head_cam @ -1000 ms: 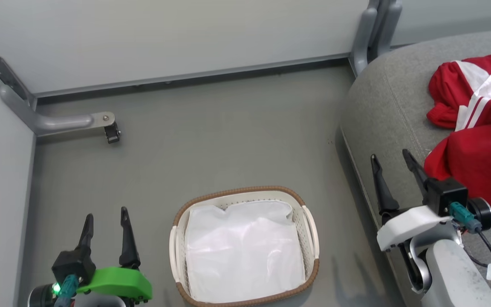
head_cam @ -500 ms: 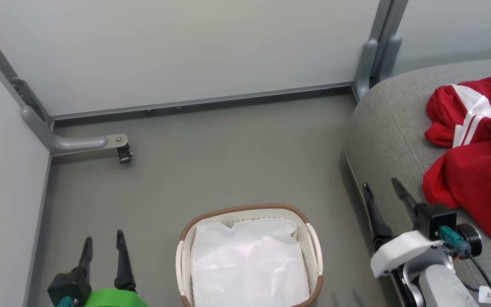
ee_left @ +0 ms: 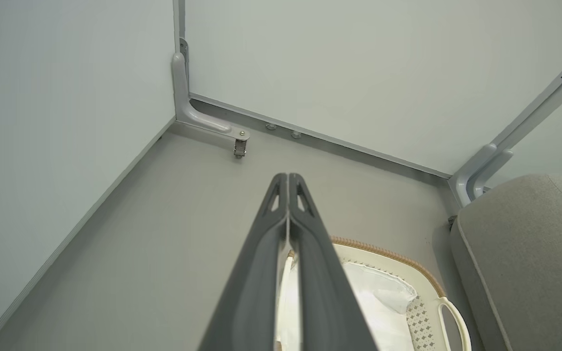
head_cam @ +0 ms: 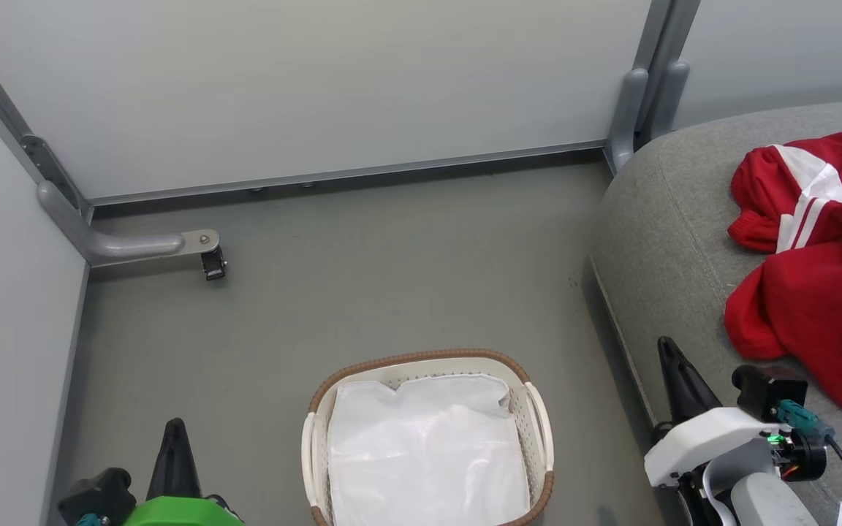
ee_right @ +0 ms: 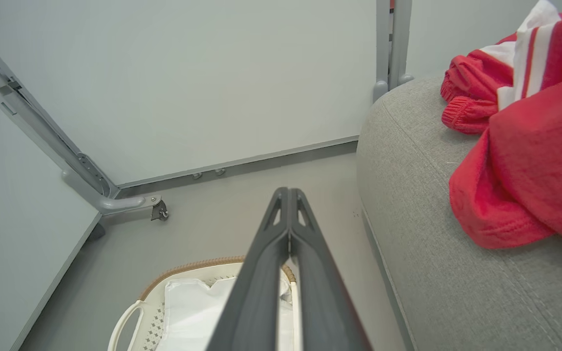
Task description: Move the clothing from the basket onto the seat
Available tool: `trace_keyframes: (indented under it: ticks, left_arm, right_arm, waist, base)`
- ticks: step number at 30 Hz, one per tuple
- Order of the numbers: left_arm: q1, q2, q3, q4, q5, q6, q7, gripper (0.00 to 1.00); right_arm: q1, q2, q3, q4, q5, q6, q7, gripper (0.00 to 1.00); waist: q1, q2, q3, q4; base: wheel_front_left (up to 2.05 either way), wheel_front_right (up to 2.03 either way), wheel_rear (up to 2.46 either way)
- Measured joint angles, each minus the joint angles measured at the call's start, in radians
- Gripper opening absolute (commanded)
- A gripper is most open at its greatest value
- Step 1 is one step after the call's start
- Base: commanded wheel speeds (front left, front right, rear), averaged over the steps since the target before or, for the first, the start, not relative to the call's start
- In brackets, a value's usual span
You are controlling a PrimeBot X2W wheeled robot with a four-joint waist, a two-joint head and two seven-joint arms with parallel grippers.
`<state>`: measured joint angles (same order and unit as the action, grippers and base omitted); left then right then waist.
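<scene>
The red clothing (head_cam: 816, 270) with white stripes lies crumpled on the grey seat (head_cam: 669, 219) at the right; the right wrist view has the clothing (ee_right: 530, 156) on the seat (ee_right: 422, 204) too. The white basket (head_cam: 538, 416) with a brown rim stands on the floor at bottom centre, holding just a white lining sheet (head_cam: 425, 453). My right gripper (head_cam: 666, 347) is shut and empty over the seat's front edge, left of the clothing. Low on the left, beside the basket, my left gripper (head_cam: 175, 425) is shut and empty. Both wrist views show fingers pressed together.
Pale partition walls enclose the grey floor (head_cam: 362, 277). A metal bracket foot with a caster (head_cam: 205, 256) juts from the left wall. A grey post (head_cam: 636, 95) stands at the back corner by the seat.
Both grippers went from open to shut. One second ago the head camera tilted up, shifting the whole picture down; since half a second ago the scene holds still.
</scene>
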<state>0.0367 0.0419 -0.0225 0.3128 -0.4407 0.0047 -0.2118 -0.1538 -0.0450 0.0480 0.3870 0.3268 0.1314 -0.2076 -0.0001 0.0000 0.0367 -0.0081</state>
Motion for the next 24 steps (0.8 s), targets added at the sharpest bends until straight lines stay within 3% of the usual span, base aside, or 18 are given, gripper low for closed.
trace_keyframes:
  ticks: [24]
  left_arm:
    - [-0.036, 0.0, 0.043, -0.021, -0.371, -0.041, 0.102, 0.0]
  right_arm:
    - [0.015, 0.0, -0.049, -0.047, 0.406, 0.0, 0.099, 0.0]
  waist:
    - [0.0, 0.0, -0.007, 0.002]
  base:
    - [0.0, 0.0, 0.0]
